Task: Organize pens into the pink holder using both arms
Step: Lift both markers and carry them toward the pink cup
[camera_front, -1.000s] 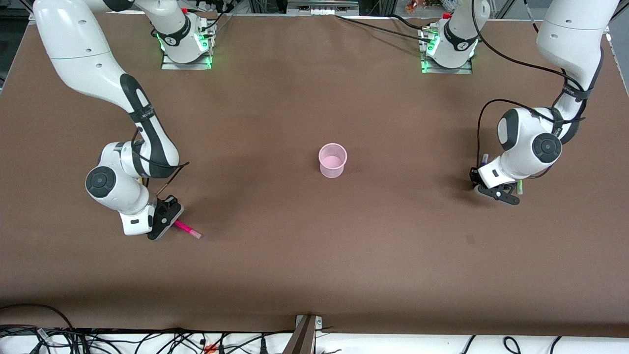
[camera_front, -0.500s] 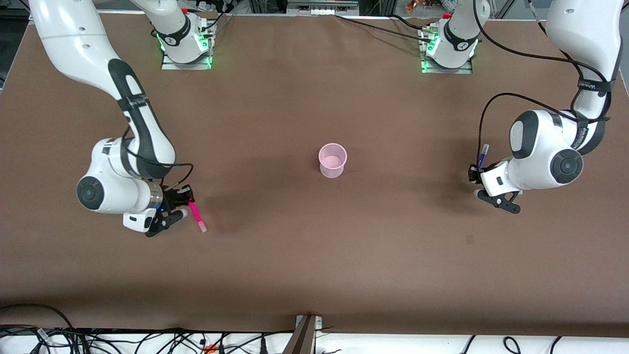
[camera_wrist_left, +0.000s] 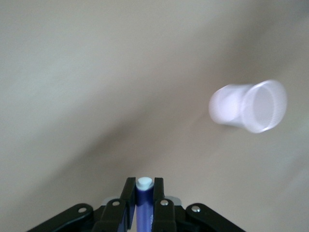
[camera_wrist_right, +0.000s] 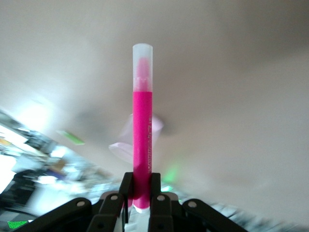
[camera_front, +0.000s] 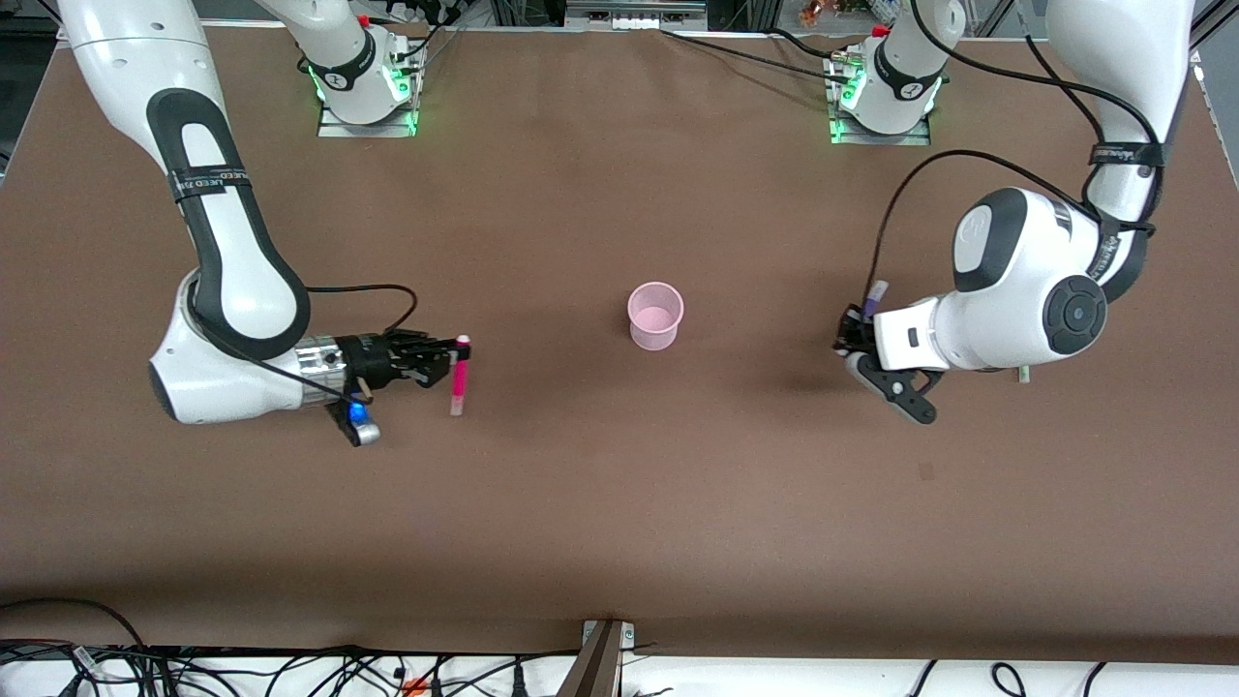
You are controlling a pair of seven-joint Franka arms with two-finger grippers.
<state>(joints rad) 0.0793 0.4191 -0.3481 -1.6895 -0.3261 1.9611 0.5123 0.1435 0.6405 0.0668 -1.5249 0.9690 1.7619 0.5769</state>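
Over the brown worktop (camera_front: 600, 503), toward the right arm's end, the right gripper (camera_front: 453, 356) is up in the air with its fingers (camera_wrist_right: 126, 186) clamped on the magenta pen (camera_front: 459, 376), and the pen hangs roughly upright with its clear-capped end pointing down. Toward the left arm's end, the left gripper (camera_front: 858, 334) is also aloft, fingers (camera_wrist_left: 129, 191) pinched tight on the dark purple pen (camera_front: 875, 294), pale tip poking up out of the grip. Between the two, near the middle of the worktop, the pink holder (camera_front: 655, 315) stands upright with its mouth open, well apart from both grippers. Bare worktop lies between each pen and the holder. Just under the left arm's big white wrist there's a sliver of green (camera_front: 1020, 374) on the worktop, probably the green pen, though the arm covers nearly all of it. Along the worktop's near edge, black cables (camera_front: 290, 668) trail in a tangle.
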